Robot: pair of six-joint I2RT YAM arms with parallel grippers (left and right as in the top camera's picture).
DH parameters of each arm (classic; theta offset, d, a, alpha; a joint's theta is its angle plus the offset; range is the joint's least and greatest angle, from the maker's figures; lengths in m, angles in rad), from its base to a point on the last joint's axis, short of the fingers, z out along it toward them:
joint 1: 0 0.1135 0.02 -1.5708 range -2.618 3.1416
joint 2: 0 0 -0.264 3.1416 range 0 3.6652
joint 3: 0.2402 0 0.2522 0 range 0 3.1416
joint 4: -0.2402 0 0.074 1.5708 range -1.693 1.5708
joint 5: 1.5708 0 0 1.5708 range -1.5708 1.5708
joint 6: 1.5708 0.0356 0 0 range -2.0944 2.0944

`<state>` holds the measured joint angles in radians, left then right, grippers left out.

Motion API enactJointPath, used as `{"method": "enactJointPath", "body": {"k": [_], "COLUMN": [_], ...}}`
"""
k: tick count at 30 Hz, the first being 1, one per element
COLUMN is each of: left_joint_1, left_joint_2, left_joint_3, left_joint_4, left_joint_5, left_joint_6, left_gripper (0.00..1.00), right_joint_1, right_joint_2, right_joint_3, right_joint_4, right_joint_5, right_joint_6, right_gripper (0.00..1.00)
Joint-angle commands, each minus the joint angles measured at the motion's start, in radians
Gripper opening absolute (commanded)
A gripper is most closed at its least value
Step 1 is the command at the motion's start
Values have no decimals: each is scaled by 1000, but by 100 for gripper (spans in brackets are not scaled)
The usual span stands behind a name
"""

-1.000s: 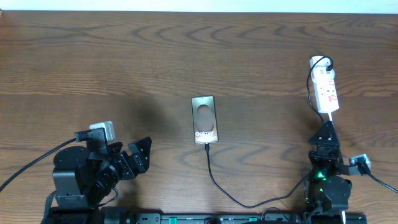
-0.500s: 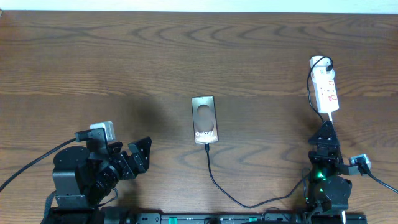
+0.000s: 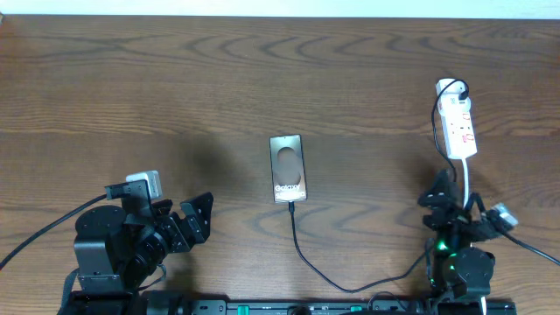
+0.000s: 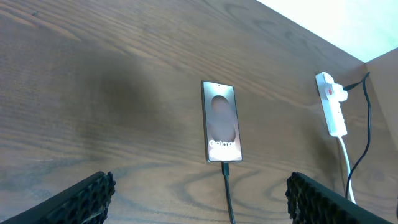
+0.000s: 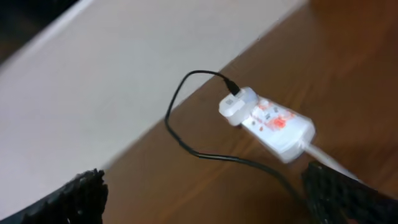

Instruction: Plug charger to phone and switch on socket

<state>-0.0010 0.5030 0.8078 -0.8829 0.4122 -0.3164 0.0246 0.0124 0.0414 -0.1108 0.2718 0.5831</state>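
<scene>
On the brown wooden desk (image 3: 175, 87), flat dark glossy smartphone (image 3: 288, 168) lies at centre, thin black charger cable (image 3: 302, 254) touching its near end; narrow white power strip (image 3: 458, 129) far right, just beyond right gripper (image 3: 453, 194), released, empty; left gripper (image 3: 202, 219) likewise released, well apart near-left.

Phone (image 3: 288, 168) at centre, charger (image 3: 293, 229) at its near end, socket (image 3: 458, 129) far right.

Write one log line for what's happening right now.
phone: charger at its near end | socket: far right | left gripper: open, empty | right gripper: open, near socket
</scene>
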Motion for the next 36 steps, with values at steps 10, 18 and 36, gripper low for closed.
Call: {"method": "enactJointPath", "body": {"k": [10, 18, 36], "left_joint_1": [5, 5, 5], "left_joint_2": [-2, -2, -2], "left_joint_3": [-3, -3, -3], "left_joint_4": [1, 1, 1], "left_joint_5": [-6, -6, -6], "left_joint_6": [9, 9, 9], "left_gripper": [90, 90, 90], "right_joint_1": [-70, -70, -70], "right_joint_2": [-8, -9, -7], "right_joint_3": [-38, -38, -36], "right_joint_4": [39, 43, 40], "right_joint_5": [-234, -226, -226], "right_joint_6": [-495, -494, -494], "right_gripper": [99, 99, 99]}}
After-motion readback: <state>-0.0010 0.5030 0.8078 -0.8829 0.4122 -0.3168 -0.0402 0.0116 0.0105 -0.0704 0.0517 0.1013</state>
